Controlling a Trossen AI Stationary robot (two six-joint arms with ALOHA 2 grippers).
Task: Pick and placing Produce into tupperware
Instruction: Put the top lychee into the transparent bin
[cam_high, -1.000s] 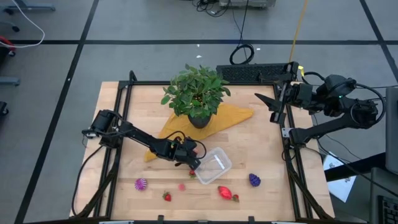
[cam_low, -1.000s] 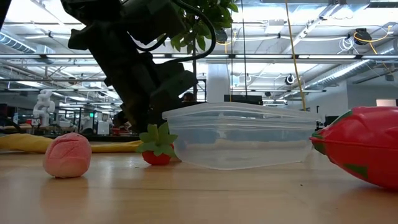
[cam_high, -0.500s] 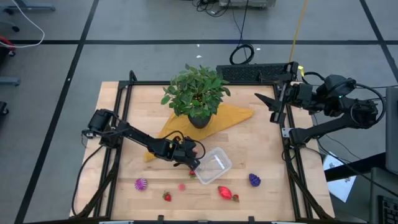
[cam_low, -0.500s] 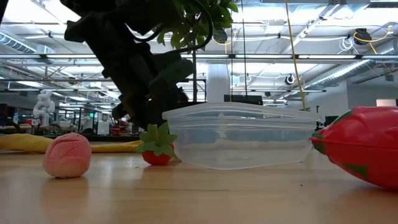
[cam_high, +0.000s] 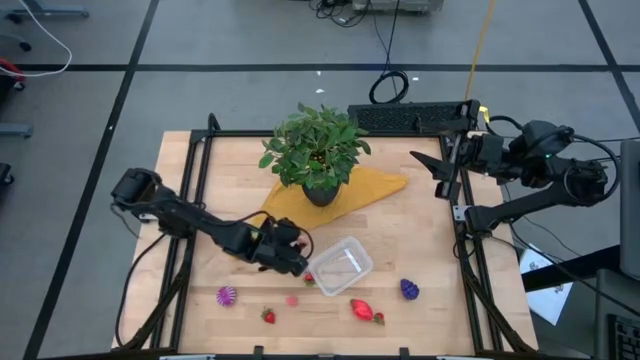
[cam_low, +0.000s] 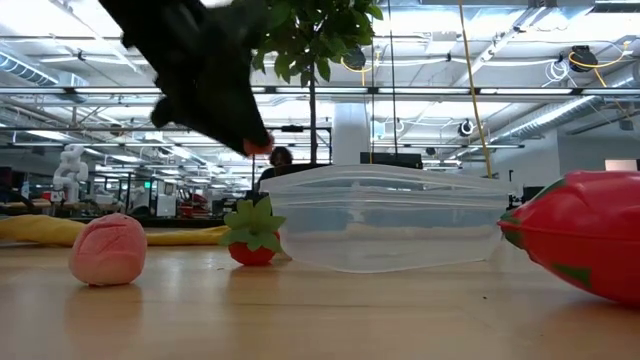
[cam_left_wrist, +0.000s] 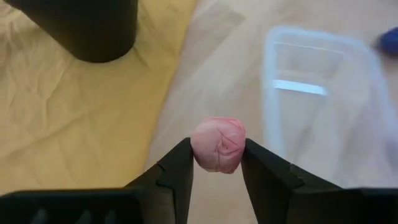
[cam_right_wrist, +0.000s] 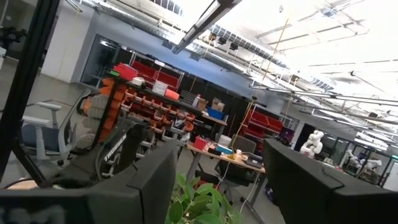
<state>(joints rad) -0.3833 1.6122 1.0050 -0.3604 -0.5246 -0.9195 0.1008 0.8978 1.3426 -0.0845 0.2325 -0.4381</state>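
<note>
My left gripper (cam_high: 295, 260) (cam_left_wrist: 217, 149) hangs above the table just left of the clear tupperware (cam_high: 341, 266) (cam_left_wrist: 323, 106) and is shut on a pink round piece (cam_left_wrist: 217, 144). In the low view its tip (cam_low: 255, 143) is higher than the tupperware's rim (cam_low: 390, 180). On the table lie another pink piece (cam_high: 292, 299) (cam_low: 108, 250), a strawberry (cam_high: 308, 279) (cam_low: 252, 243) touching the tupperware's left wall, a second strawberry (cam_high: 268, 316), a large red fruit (cam_high: 365, 310) (cam_low: 580, 245) and two purple knobbly pieces (cam_high: 228, 295) (cam_high: 409, 289). My right gripper (cam_high: 438, 170) (cam_right_wrist: 217, 180) waits open at the far right edge. My left gripper pinches the pink round piece by its two sides (cam_left_wrist: 198, 146), between the inner faces of its two fingers (cam_left_wrist: 180, 168) near their free ends. The fingers slant down from the table's left. The piece is lifted clear of the table.
A leafy plant in a black pot (cam_high: 318, 150) (cam_left_wrist: 87, 28) stands on a yellow cloth (cam_high: 370, 187) (cam_left_wrist: 81, 124) behind the tupperware. A black metal frame (cam_high: 462, 240) borders the wooden table. Bare wood lies between the tupperware and the right-hand frame.
My left gripper has risen from table height beside the strawberry to above the tupperware's rim and drawn slightly toward the table's left, its arm swinging back. The pink piece it holds has come up with it. The strawberry and the tupperware have stayed in place.
</note>
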